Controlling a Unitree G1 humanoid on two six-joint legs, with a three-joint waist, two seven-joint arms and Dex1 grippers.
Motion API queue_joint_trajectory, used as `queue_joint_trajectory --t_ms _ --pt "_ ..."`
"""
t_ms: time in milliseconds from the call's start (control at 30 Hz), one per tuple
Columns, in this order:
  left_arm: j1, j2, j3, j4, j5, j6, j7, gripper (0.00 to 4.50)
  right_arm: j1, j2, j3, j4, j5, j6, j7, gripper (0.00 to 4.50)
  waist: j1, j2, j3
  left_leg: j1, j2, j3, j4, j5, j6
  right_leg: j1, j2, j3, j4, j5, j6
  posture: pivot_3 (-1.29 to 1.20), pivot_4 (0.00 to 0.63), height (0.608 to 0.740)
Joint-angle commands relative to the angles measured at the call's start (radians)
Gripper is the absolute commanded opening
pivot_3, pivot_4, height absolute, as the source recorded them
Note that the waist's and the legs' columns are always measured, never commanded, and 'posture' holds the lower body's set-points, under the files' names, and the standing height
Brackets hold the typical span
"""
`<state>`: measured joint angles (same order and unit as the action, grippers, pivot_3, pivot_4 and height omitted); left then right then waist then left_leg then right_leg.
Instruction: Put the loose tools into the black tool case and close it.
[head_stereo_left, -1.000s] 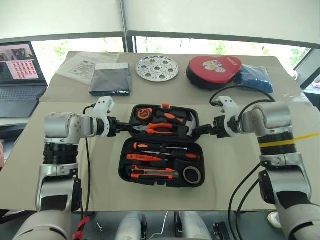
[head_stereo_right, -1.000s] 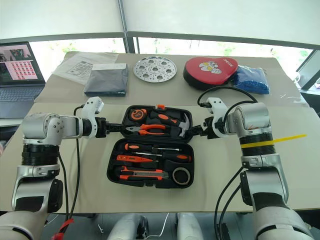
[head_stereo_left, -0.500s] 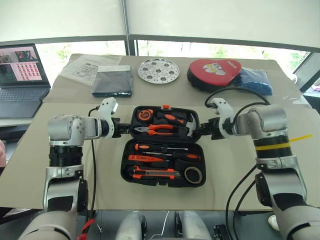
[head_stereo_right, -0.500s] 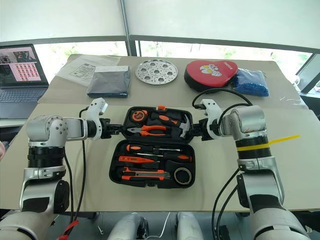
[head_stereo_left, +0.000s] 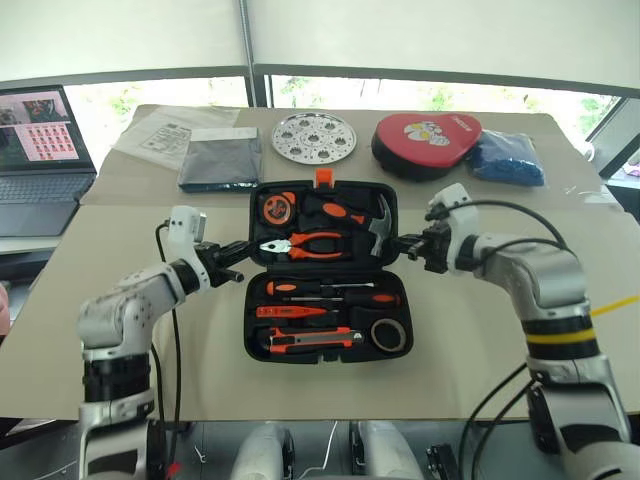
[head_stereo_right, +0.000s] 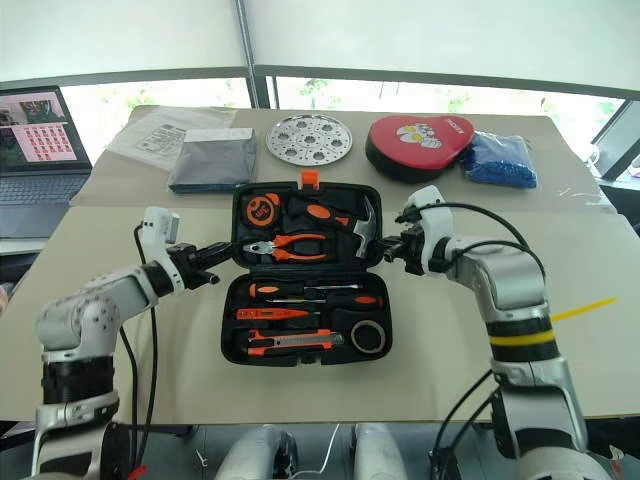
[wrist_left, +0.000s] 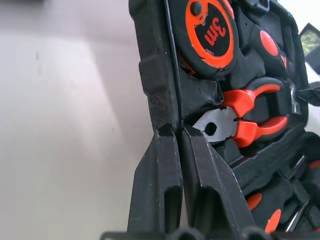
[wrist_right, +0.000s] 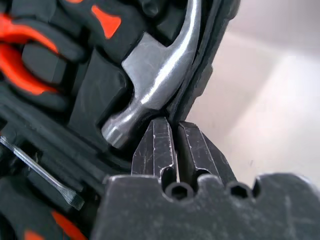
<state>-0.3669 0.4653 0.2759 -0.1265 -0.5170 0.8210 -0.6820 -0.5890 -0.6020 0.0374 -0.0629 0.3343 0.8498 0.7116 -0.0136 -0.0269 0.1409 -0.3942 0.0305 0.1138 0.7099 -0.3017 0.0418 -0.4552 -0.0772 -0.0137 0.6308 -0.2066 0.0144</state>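
Both grippers are pinching the lid rim of the black tool case (head_stereo_left: 322, 275) at mid-frame: left gripper (head_stereo_left: 236, 273) and right gripper (head_stereo_left: 408, 243), fingers together on its side edges. Screwdrivers (head_stereo_left: 330, 298), utility knife (head_stereo_left: 305, 340) and tape roll (head_stereo_left: 383, 334) are lying slotted inside; closing is remaining. Wrist views are showing each pinch close-up beside pliers (wrist_left: 250, 117) and hammer (wrist_right: 155, 75).

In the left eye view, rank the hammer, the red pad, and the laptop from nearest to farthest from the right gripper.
1. The hammer, in the raised lid half of the black tool case, right beside the right gripper.
2. The red pad, at the table's far edge.
3. The laptop, far across on the robot's left.
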Motion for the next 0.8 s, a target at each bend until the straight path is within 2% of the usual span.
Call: queue_joint_trajectory --t_ms 33,100,200,333,400,533,600,633,667,767,800 --pt "0.096 0.062 -0.001 -0.097 0.112 -0.395 -0.108 0.00 0.108 -0.084 0.003 -0.091 -0.091 -0.280 0.049 0.04 0.001 0.000 0.000 -0.001 0.000 0.000 -0.001 0.000 0.000 0.000 0.000 0.000 -0.001 0.000 0.000 0.00 0.150 0.740" --pt "0.203 0.099 -0.047 -0.096 0.210 -0.665 -0.193 0.00 0.208 -0.126 0.015 -0.083 -0.180 -0.546 0.060 0.04 0.002 0.000 0.000 -0.001 0.000 0.001 -0.001 0.000 0.000 0.000 0.000 0.000 -0.003 0.000 0.000 0.00 0.150 0.740" --pt "0.336 0.117 -0.082 -0.078 0.340 -0.956 -0.181 0.00 0.317 -0.183 0.033 0.014 -0.332 -0.925 0.005 0.04 0.008 0.000 0.000 -0.001 -0.001 0.002 -0.003 -0.001 0.001 0.000 -0.001 0.000 -0.006 0.000 0.000 0.00 0.150 0.740" --pt "0.446 0.137 -0.122 -0.015 0.468 -1.232 -0.153 0.00 0.368 -0.208 0.038 0.156 -0.471 -1.226 -0.114 0.04 0.011 0.000 0.000 0.009 0.001 0.004 -0.001 -0.003 0.006 0.012 -0.002 0.001 -0.012 0.000 0.000 0.00 0.150 0.740" --pt "0.493 0.171 -0.146 0.006 0.490 -1.327 -0.173 0.00 0.389 -0.206 0.028 0.194 -0.466 -1.277 -0.119 0.81 0.013 0.000 0.000 0.018 0.002 0.005 -0.001 -0.008 0.013 0.021 -0.003 0.001 -0.014 -0.001 0.000 0.00 0.150 0.740" --pt "0.553 0.201 -0.123 0.042 0.438 -1.290 -0.164 1.40 0.436 -0.233 0.008 0.245 -0.477 -1.341 -0.131 2.11 0.008 0.003 0.000 0.027 0.004 0.006 -0.001 -0.011 0.018 0.030 -0.006 0.001 -0.016 -0.004 -0.006 0.00 0.150 0.740" --pt "0.564 0.226 -0.084 0.074 0.389 -1.190 -0.161 2.02 0.472 -0.254 -0.029 0.248 -0.427 -1.322 -0.100 2.72 0.003 0.003 0.000 0.026 0.004 0.006 -0.001 -0.011 0.018 0.029 -0.005 0.001 -0.014 -0.004 -0.004 0.00 0.150 0.740" --pt "0.564 0.241 -0.069 0.085 0.344 -1.125 -0.177 2.50 0.488 -0.261 -0.054 0.243 -0.387 -1.308 -0.083 3.18 0.002 0.003 0.000 0.027 0.005 0.006 -0.001 -0.010 0.017 0.029 -0.005 0.000 -0.014 -0.001 0.000 0.00 0.150 0.740" --pt "0.559 0.253 -0.056 0.095 0.310 -1.081 -0.189 2.77 0.505 -0.268 -0.077 0.233 -0.344 -1.282 -0.057 3.23 0.002 0.003 0.000 0.027 0.005 0.006 -0.001 -0.010 0.017 0.029 -0.004 0.000 -0.013 -0.001 0.000 0.00 0.150 0.740" --pt "0.544 0.302 -0.058 0.105 0.248 -0.990 -0.262 2.77 0.546 -0.285 -0.137 0.205 -0.245 -1.228 0.001 3.23 0.002 0.003 0.000 0.027 0.006 0.005 -0.001 -0.010 0.016 0.029 -0.003 0.000 -0.013 -0.001 0.000 0.00 0.150 0.740" --pt "0.525 0.322 -0.073 0.111 0.245 -0.974 -0.291 2.58 0.587 -0.299 -0.155 0.156 -0.163 -1.168 0.066 2.69 0.002 0.003 0.000 0.027 0.006 0.005 -0.001 -0.010 0.016 0.029 -0.003 0.000 -0.012 -0.001 0.000 0.00 0.150 0.740"
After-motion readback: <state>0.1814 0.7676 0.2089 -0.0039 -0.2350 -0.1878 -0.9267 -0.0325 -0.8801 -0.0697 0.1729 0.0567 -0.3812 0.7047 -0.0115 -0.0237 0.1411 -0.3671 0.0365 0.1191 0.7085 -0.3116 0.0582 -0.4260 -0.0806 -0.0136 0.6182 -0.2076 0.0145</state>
